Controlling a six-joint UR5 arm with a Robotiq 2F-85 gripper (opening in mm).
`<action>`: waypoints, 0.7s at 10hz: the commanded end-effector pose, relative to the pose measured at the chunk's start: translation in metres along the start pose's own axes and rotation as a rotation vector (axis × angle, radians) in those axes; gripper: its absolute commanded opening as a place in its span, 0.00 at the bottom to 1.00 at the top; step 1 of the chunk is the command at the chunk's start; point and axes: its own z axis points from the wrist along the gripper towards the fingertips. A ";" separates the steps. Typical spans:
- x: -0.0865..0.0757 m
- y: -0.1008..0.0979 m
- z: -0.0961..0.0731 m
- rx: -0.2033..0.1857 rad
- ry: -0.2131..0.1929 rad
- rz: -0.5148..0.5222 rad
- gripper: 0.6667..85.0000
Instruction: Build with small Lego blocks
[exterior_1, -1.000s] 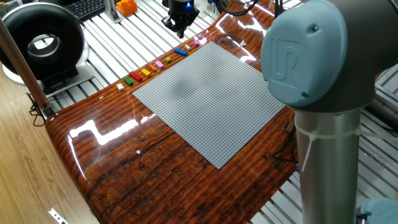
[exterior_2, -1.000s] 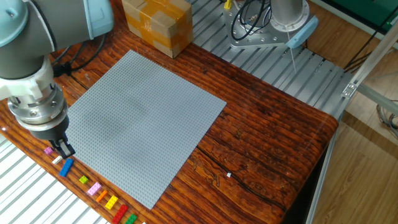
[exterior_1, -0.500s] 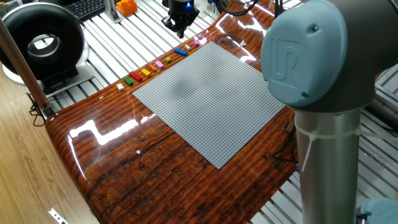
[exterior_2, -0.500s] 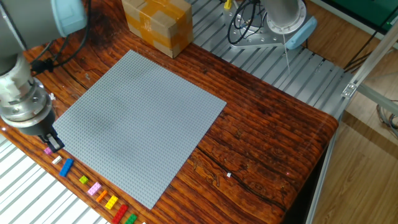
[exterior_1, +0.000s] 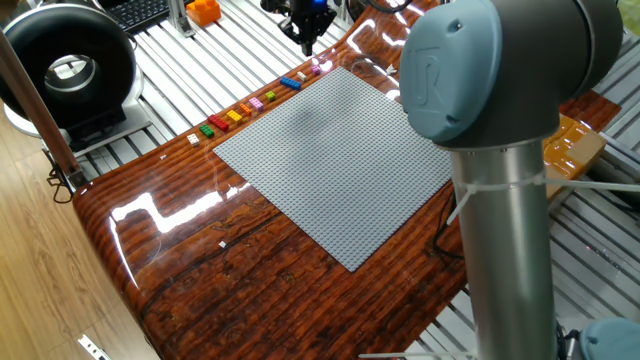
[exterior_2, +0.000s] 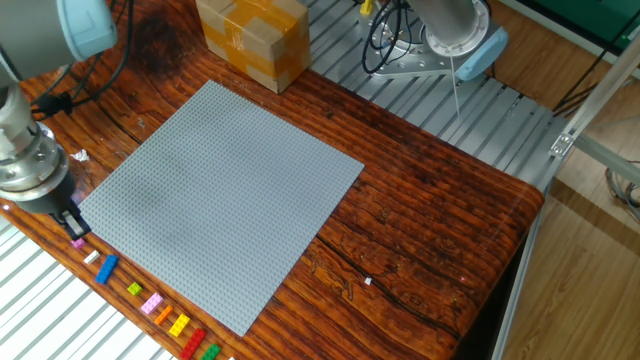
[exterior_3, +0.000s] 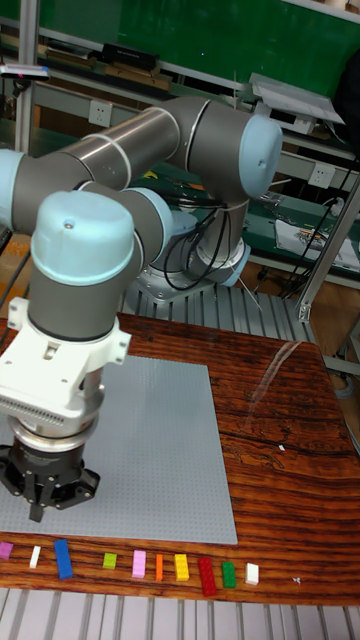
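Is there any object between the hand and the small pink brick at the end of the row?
Nothing visible stands between them. The black two-finger hand hangs close above the small pink plastic brick, at the end of the row beside the large grey studded baseplate, with only air in the gap.

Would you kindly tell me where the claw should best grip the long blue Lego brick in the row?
Grip the long blue plastic Lego brick across its two long sides, descending from above: it lies flat, and gaps to the neighbouring bricks look wide enough for the claw.
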 end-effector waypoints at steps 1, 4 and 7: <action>-0.006 -0.012 0.005 0.000 -0.003 0.016 0.00; -0.016 -0.021 0.005 0.026 -0.028 0.047 0.00; -0.008 -0.029 0.002 0.035 0.009 0.063 0.00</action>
